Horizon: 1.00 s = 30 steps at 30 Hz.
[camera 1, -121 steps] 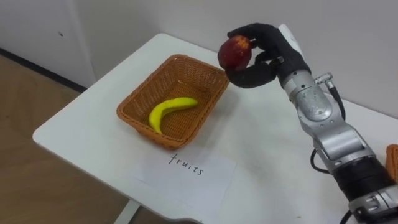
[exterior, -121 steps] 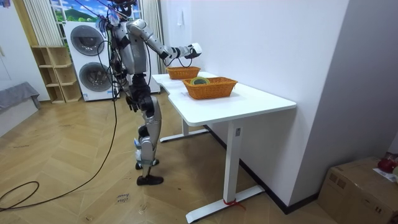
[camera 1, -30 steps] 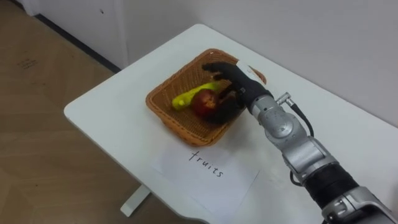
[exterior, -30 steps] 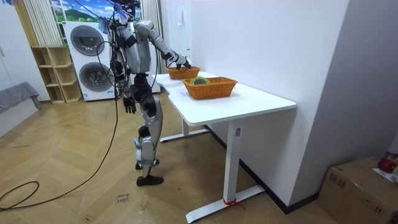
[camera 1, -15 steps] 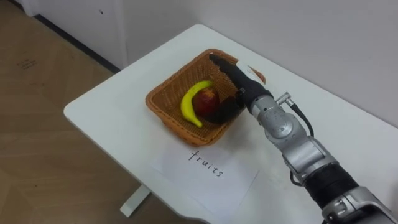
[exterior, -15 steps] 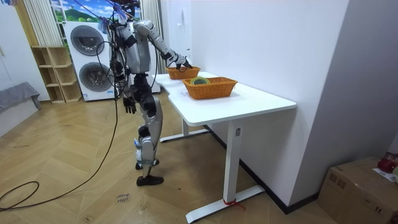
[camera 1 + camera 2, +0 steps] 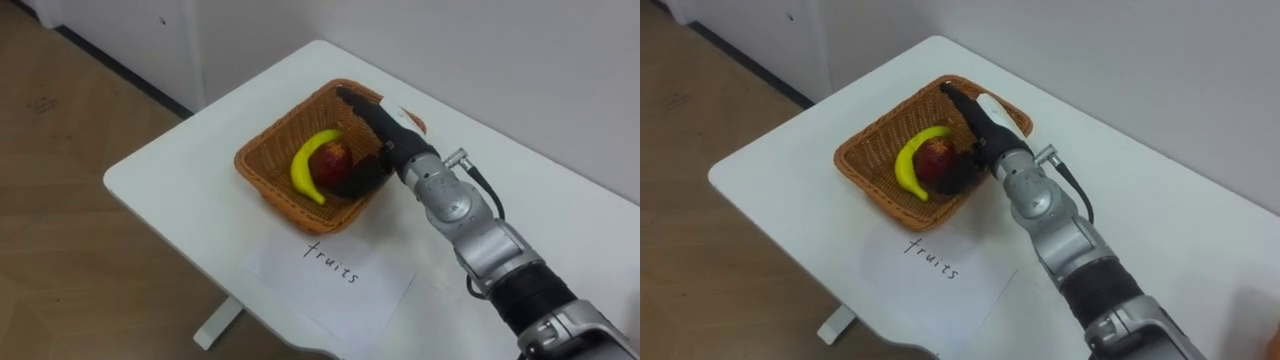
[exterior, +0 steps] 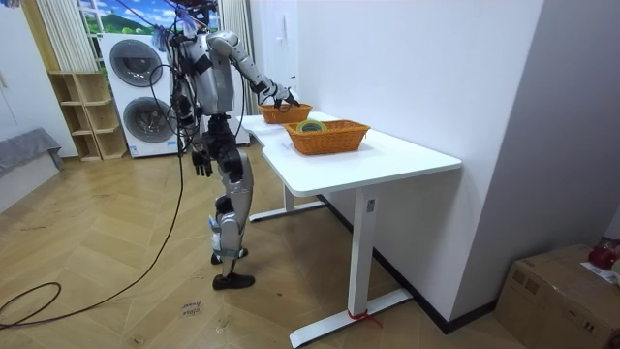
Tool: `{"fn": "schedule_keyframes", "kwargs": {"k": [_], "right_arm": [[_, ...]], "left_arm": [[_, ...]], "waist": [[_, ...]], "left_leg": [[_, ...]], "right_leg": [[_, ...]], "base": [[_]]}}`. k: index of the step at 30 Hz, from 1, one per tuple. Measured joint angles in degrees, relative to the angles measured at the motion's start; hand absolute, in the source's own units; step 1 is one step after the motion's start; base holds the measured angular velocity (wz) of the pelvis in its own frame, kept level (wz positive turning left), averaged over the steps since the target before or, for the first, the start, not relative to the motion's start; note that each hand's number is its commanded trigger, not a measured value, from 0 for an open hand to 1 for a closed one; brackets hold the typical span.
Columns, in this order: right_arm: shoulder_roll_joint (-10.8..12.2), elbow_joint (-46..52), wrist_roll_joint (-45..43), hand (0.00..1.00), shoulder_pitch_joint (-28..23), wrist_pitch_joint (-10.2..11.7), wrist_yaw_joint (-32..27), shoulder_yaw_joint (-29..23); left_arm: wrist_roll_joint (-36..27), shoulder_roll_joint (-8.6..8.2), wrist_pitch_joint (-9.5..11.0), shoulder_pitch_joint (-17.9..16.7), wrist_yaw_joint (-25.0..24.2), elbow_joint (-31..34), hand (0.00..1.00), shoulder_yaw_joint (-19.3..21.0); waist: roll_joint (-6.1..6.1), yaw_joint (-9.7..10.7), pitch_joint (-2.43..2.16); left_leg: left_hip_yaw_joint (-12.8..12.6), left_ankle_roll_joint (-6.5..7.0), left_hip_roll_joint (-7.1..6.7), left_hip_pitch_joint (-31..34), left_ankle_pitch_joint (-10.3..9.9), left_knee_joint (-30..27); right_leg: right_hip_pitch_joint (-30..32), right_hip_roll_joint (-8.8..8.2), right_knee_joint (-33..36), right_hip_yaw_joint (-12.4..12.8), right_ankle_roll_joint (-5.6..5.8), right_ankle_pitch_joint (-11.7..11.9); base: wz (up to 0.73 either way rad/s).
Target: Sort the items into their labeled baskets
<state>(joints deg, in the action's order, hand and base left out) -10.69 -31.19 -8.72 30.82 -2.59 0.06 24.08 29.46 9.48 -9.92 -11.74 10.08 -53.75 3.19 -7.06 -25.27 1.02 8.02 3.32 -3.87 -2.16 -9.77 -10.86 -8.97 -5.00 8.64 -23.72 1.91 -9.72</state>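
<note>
A wicker basket (image 7: 268, 168) stands on the white table (image 7: 180, 195) above a paper sheet (image 7: 335, 272) with handwriting. A yellow banana (image 7: 310, 165) and a red apple (image 7: 335, 160) lie in it, side by side. My right hand (image 7: 378, 122) hovers over the basket's right half with its fingers stretched out straight toward the far rim and the thumb low beside the apple; nothing is gripped. In the room view I stand at the table's end, right arm reaching to this basket (image 8: 286, 113), and my left hand (image 8: 199, 161) hangs by my hip.
A second wicker basket (image 8: 326, 139) with office things sits further along the table. The wall runs close behind the table. The table's edge (image 7: 150, 215) drops to wooden floor on my left and front.
My right hand brought the apple down into the basket, then its fingers straightened and let it go. The apple now rests against the banana, which shifted to its left.
</note>
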Motion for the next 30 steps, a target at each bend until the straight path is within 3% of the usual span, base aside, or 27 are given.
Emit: {"fn": "schedule_keyframes", "kwargs": {"k": [7, 12, 20, 25, 30], "right_arm": [[-0.36, 0.27, 1.53, 0.0, 0.02, 0.03, 0.0, -0.72], [-0.51, 0.86, 1.57, 0.0, 0.02, 0.04, -0.01, -1.87], [-0.78, 6.33, 2.59, 0.0, 0.02, 0.31, -1.29, -5.23], [-1.35, 7.74, 4.45, 0.0, 0.02, 0.84, -3.75, -7.19], [-2.64, 9.86, 5.58, 0.0, 0.02, 0.87, -6.57, -8.25]], "left_arm": [[0.01, 0.09, 0.02, 0.35, 1.02, 0.35, 0.0, 0.23], [-0.02, 0.08, 0.02, 0.18, 1.02, 0.33, 0.0, 0.24], [-0.56, 0.05, 0.46, -0.61, 1.03, 0.02, 0.0, 0.06], [-0.52, 0.04, 1.3, -1.24, 1.03, 1.51, 0.0, 0.64], [-0.48, 0.1, 1.59, -1.89, 1.04, 1.57, 0.0, 1.71]], "waist": [[0.12, 0.42, -0.14], [0.26, 1.93, -0.09], [1.03, 4.7, -0.16], [1.7, 4.94, -0.71], [1.82, 5.67, -0.79]], "left_leg": [[-0.55, 0.0, 0.06, -0.35, 0.01, 0.03], [-0.9, 0.0, 0.07, -0.41, 0.0, 0.33], [-1.41, 0.01, 0.13, -0.4, 0.0, 0.0], [-1.69, 0.0, 0.21, -0.4, 0.0, 0.03], [-1.63, 0.0, 0.2, -0.43, 0.0, 0.05]], "right_leg": [[-0.18, -0.01, -0.01, 0.55, 0.0, 0.0], [-0.19, 0.07, 0.01, 1.78, 0.0, 0.0], [-0.02, 0.05, -0.01, 1.72, 0.0, 0.0], [0.19, 0.02, 0.0, 1.62, 0.0, 0.0], [0.01, 0.02, 0.0, 1.54, 0.0, 0.0]], "base": [[-0.03], [-0.04], [-0.02], [-0.03], [0.01]]}}
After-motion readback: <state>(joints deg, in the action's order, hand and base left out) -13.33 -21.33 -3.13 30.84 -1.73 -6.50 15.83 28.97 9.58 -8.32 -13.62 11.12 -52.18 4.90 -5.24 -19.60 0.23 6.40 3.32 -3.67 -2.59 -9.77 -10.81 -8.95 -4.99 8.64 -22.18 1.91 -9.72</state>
